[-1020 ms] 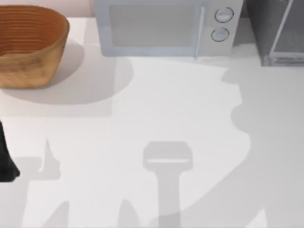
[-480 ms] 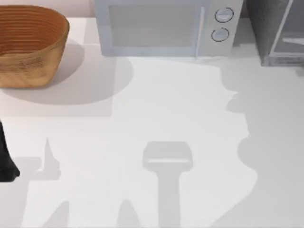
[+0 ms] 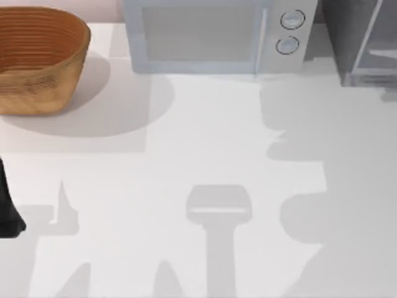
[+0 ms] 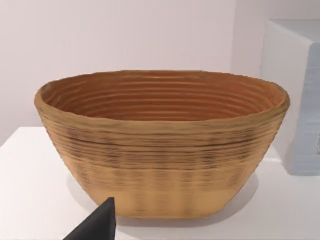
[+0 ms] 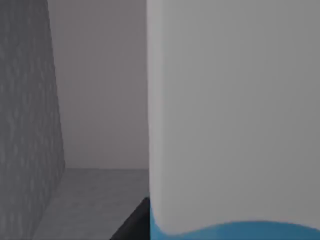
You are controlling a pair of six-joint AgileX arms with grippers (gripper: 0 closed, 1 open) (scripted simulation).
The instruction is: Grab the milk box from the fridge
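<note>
The milk box [image 5: 230, 115] stands very close in the right wrist view, a broad white face with a blue band along its lower edge. It is inside the fridge [image 5: 30, 125], whose dark grey speckled wall and plain grey interior lie beside it. A dark part of my right gripper [image 5: 134, 226] shows right at the carton's edge; contact cannot be made out. In the top view the fridge [image 3: 347, 37] stands at the back right with its pale-framed door [image 3: 372, 43] swung out. My left arm [image 3: 7, 214] is parked at the left edge.
A woven brown basket [image 3: 37, 59] sits at the back left and faces the left wrist camera as basket [image 4: 160, 145]. A light grey microwave [image 3: 211, 34] with two round dials stands at the back centre. Arm shadows lie across the right side of the white table [image 3: 186, 143].
The big shadow on the table's right side has shifted left and toward the front. The fridge door area looks lighter than one second ago. The left arm has not moved.
</note>
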